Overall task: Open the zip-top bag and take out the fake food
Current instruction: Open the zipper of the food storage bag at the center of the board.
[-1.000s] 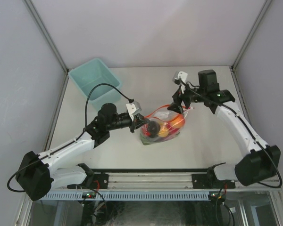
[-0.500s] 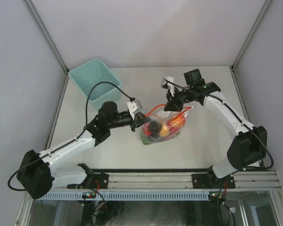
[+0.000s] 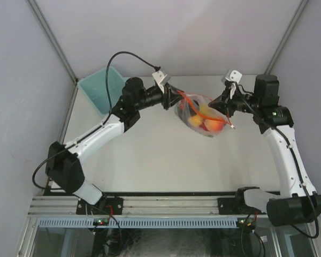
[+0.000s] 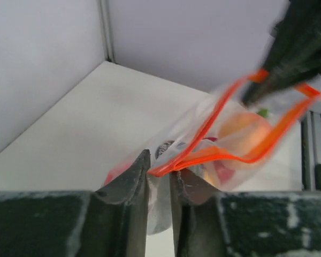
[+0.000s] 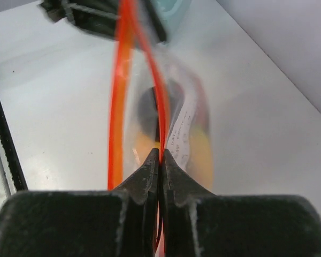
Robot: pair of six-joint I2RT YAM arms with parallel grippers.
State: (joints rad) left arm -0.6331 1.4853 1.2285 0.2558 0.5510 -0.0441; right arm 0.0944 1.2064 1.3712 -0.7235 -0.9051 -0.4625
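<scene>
Right, the zip-top bag (image 3: pixel 204 113) is slung between the two arms, over the far middle of the white table (image 3: pixel 150 155). It is thin, clear plastic, crinkled and glossy, sagging into a rounded pouch under its load. Along the top runs the orange-red zip strip (image 4: pixel 241 158), and in the left wrist view its two halves are parted and bow away from each other like a loop.

The fake food (image 3: pixel 208 123) sits low in the pouch: smooth, rounded pieces, yellow-orange and red, with a dark one showing through the film. They are too blurred in both wrist views to name one by one.

There is a pale printed label (image 5: pixel 177 140) on the bag's side, seen from the right wrist. There are lines of text on it, but nothing is readable.

The left gripper (image 4: pixel 159 163) has its dark, scuffed fingers pressed nearly together, pinching the bag's corner right where the strip ends. The right gripper (image 5: pixel 160 155) is clamped tight on the opposite end, fingertips meeting on one half of the strip, while the other half stands off to the side. So the bag hangs directly from both sets of fingertips, left end and right end.

The light teal plastic bin (image 3: pixel 99 92) sits at the table's far left corner, well apart from the bag.
</scene>
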